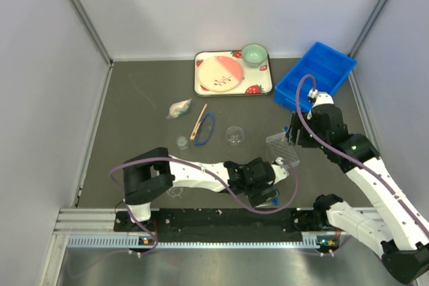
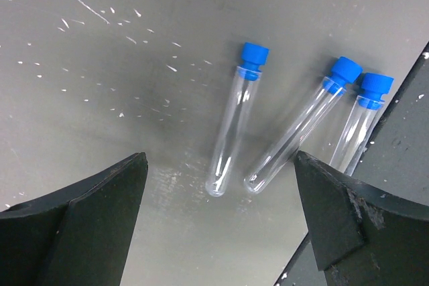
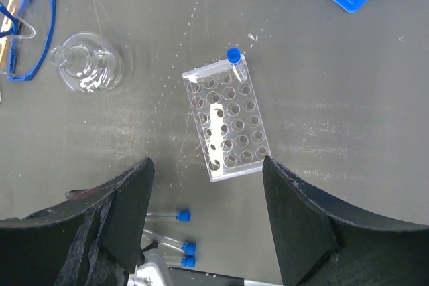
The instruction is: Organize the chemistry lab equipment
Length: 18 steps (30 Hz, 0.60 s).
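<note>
Tubes with blue caps (image 2: 298, 128) (three of them) lie side by side on the grey table (image 2: 100, 65) near its front edge, under the wide-spread, empty left gripper (image 2: 220, 165); the right gripper (image 3: 206, 162), open and holding nothing, hangs above the tube rack (image 3: 226, 118)

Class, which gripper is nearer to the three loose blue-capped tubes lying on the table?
Left. The left gripper hangs open directly above the tubes. The right gripper hangs above the tube rack, off to one side of them.
</note>
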Motion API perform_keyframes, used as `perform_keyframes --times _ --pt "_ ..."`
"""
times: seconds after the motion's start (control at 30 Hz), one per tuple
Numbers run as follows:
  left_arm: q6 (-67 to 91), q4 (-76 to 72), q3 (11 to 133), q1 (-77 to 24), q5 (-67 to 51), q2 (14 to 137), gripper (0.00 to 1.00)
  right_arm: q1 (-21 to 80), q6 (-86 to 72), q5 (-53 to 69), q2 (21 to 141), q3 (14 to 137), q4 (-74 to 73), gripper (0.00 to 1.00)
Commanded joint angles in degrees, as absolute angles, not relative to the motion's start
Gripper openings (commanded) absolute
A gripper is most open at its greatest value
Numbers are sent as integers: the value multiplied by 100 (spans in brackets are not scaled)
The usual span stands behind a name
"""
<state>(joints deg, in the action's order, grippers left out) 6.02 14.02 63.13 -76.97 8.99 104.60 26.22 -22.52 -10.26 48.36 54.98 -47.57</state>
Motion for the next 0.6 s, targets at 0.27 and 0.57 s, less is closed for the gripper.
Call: perform_keyframes --times 0.27,0.57 --pt "571 1283 6337 -7471 1275 10626 96 2689 -2215 -1037 4755 5449 -4570 67" --pt "659 1283 6144 -7199 1424 10512 96 2681 -2224 -976 4799 5458 -4535 67"
